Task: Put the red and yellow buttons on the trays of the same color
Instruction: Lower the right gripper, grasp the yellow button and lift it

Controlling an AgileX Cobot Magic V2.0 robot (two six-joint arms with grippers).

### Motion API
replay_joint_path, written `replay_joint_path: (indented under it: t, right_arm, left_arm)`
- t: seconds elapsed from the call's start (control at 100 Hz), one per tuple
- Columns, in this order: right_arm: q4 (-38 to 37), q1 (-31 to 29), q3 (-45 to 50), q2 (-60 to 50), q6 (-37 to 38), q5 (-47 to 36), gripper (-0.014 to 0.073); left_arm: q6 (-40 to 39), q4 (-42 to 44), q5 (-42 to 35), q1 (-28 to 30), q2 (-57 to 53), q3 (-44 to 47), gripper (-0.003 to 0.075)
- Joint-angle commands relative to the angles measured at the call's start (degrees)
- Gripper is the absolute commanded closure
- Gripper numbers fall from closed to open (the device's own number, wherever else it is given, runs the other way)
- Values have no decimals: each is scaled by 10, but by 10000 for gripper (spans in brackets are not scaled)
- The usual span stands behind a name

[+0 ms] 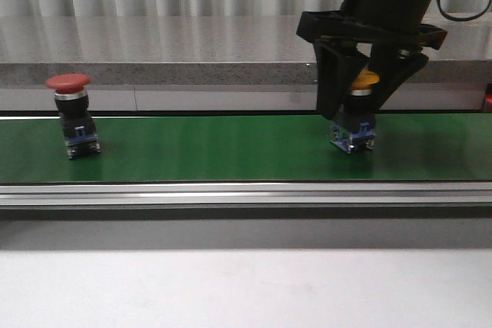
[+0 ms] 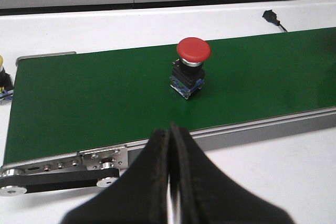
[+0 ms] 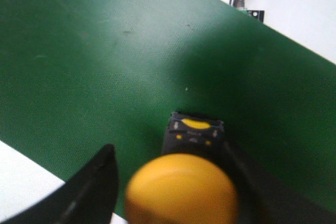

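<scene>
**Yellow button stands upright between the right arm's spread fingers**

Yellow is the colour that matters here: the yellow button (image 1: 355, 117) stands on the green conveyor belt (image 1: 215, 147), cap up and blue-black base down, so its long axis runs vertically. The right gripper (image 1: 355, 101) hangs straight above it with its jaws spread, one finger on either side of the button's body. In the right wrist view the yellow cap (image 3: 181, 190) sits between the two dark fingers (image 3: 92, 187), nearer to one than the other, and a visible gap remains on at least one side; the gripper is released and not yet clamped. Whether the closer finger already touches the body cannot be told.

As a judgement, the coming move is a squeeze across the button's body below the cap, then a lift. Because the button is a little off-centre between the fingers, it may slide or tip slightly as they close.

The red button (image 1: 73, 117) stands upright on the same belt, well apart from the right gripper. It lies straight ahead of the left gripper (image 2: 170, 182), whose fingers are pressed together and hold nothing. Part of a red tray appears at the right edge of the front view.
</scene>
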Motion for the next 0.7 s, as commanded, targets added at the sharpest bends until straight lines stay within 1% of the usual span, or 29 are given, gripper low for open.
replay_joint_path:
  t: [0.0,0.03,0.08,0.12,0.17,0.25,0.4,0.56,0.69]
  right_arm:
    - [0,-1,-20,-26,-9,-12,335]
    - [0,-1,-20,-26,-9,-13,394]
    - [-1,-1,-21,-26,-9,-14,459]
    - [-3,-1,-23,-26,-9,-17,496]
    - [-9,-1,-23,-29,-9,-23,519]
    - [-15,-6,-23,-37,-3,-35,524]
    - [-20,-29,-23,-69,34,-39,525]
    - [-58,-67,-23,-105,87,-37,525]
    - [-74,-100,-22,-135,103,-29,525]
  left_arm:
    - [-1,-9,-36,-5,0,-14,741]
    - [-1,-9,-36,-5,0,-14,741]
    - [-1,-9,-36,-5,0,-14,741]
    - [-1,-9,-36,-5,0,-14,741]
    - [-1,-9,-36,-5,0,-14,741]
    - [-1,-9,-36,-5,0,-14,741]
    - [-1,-9,-36,-5,0,-14,741]
    - [-1,-9,-36,-5,0,-14,741]
    - [-1,-9,-36,-5,0,-14,741]
